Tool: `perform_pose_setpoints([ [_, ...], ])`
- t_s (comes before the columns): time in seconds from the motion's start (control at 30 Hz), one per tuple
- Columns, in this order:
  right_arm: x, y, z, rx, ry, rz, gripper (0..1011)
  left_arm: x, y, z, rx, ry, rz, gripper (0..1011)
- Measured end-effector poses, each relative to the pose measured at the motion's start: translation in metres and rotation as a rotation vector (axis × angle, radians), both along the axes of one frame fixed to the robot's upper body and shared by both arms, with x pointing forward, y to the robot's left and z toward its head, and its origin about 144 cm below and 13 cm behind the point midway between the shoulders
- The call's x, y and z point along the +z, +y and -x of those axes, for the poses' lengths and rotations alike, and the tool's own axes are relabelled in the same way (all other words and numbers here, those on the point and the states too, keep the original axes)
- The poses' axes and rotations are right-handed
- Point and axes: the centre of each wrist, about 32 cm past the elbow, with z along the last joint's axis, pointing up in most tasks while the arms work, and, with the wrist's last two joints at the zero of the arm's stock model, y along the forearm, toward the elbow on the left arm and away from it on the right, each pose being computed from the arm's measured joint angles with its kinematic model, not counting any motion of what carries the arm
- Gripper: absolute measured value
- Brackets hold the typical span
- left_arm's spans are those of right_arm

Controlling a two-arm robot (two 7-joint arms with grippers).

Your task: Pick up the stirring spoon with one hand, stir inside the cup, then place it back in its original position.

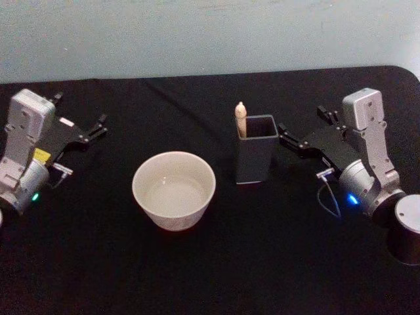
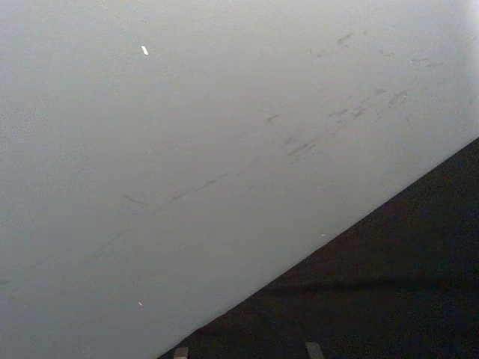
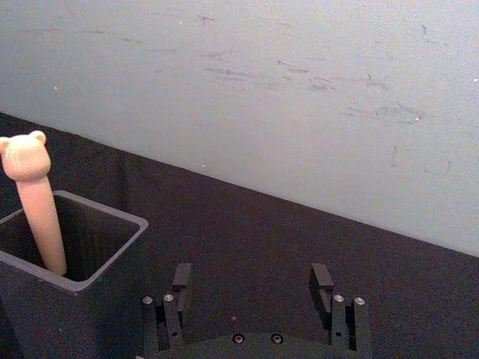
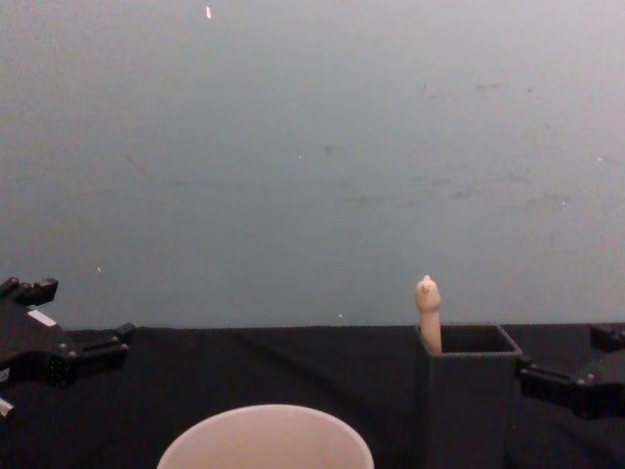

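The stirring spoon (image 1: 241,119) stands upright in the dark grey square holder (image 1: 256,156), with only its beige handle showing above the rim. The handle (image 3: 34,202) leans in a corner of the holder (image 3: 97,295). The pale round cup (image 1: 174,190) sits to the left of the holder and looks empty. My right gripper (image 1: 307,126) hovers open just right of the holder, nothing between its fingers (image 3: 322,280). My left gripper (image 1: 79,113) hovers open at the far left, well away from the cup. In the chest view the spoon (image 4: 428,311) rises from the holder (image 4: 469,401) behind the cup (image 4: 266,440).
A black cloth covers the table (image 1: 275,262). A pale blue-grey wall (image 1: 210,33) stands behind its far edge. A grey cylindrical part of the right arm (image 1: 407,230) sits near the right edge. Open cloth lies between cup and holder.
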Motion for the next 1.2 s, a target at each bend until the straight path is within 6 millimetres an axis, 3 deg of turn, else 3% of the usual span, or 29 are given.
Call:
perform_pose_setpoints([
  [1.2, 0.0004, 0.0002, 0.0, 0.0, -0.003, -0.002, 1000, 0.0, 0.0, 0.0, 0.0, 0.0, 0.0, 1001],
])
